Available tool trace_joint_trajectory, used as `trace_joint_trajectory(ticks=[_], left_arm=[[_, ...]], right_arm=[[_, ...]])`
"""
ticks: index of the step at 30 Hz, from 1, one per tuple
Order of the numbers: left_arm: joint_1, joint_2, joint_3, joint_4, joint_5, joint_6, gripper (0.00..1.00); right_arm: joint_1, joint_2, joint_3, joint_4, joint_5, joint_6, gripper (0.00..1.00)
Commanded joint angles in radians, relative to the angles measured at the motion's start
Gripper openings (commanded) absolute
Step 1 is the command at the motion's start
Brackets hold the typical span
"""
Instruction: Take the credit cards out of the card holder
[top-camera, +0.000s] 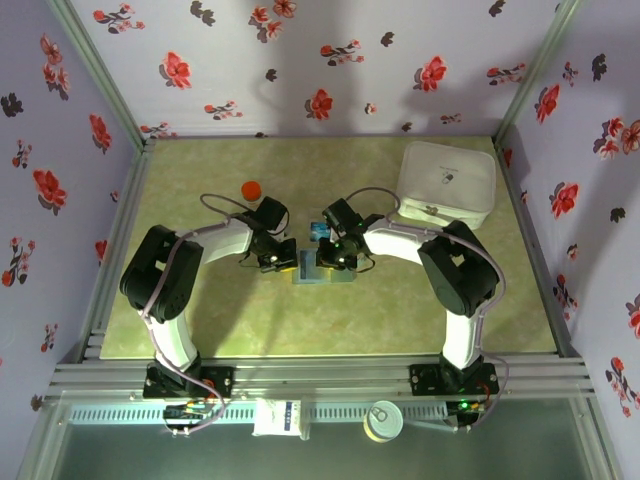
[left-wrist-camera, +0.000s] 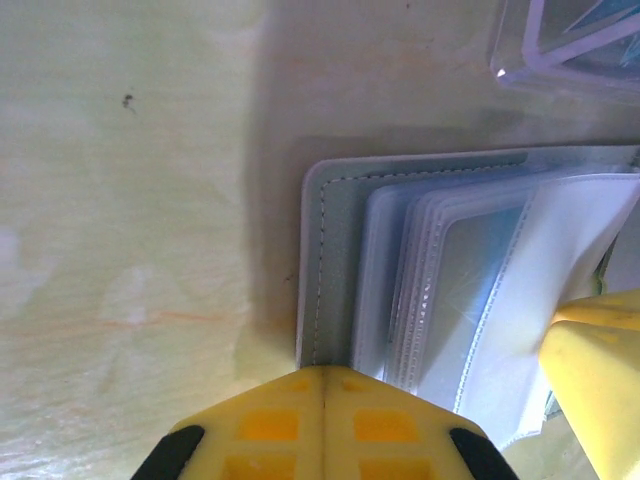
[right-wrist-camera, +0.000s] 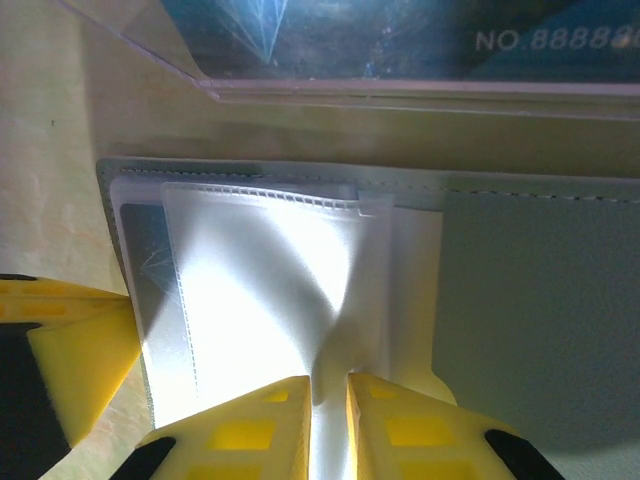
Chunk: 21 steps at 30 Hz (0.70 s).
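One card holder (left-wrist-camera: 335, 260), one white box (top-camera: 447, 180)

One line of print can be read. It is on the blue card (right-wrist-camera: 400, 40) that lies under the clear plastic (right-wrist-camera: 300, 92), in the right wrist view. The letters are pale and say "NO.88888" – the picture's edge cuts off what comes after.

In the top view, the white box (top-camera: 447, 180) has a small dark mark on its lid, too tiny to read. The white packet (top-camera: 280, 417) on the front rail has a blue label – too small to read as well.
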<state>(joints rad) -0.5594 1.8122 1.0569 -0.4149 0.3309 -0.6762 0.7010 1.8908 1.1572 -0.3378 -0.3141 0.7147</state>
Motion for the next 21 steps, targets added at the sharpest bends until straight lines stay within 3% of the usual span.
trace_joint_trajectory(ticks=[1,9,21], left_arm=[[-0.002,0.005,0.020,-0.043,-0.036,0.017,0.00],[-0.002,-0.053,0.038,-0.036,-0.010,-0.010,0.00],[-0.009,-0.103,0.017,0.080,0.108,-0.104,0.11]], right_arm=[[-0.006,-0.025,-0.024,-0.010,0.014,-0.003,0.18],[-0.017,-0.033,-0.051,0.016,0.003,0.003,0.18],[-0.046,-0.054,-0.116,0.099,-0.037,0.025,0.17]])
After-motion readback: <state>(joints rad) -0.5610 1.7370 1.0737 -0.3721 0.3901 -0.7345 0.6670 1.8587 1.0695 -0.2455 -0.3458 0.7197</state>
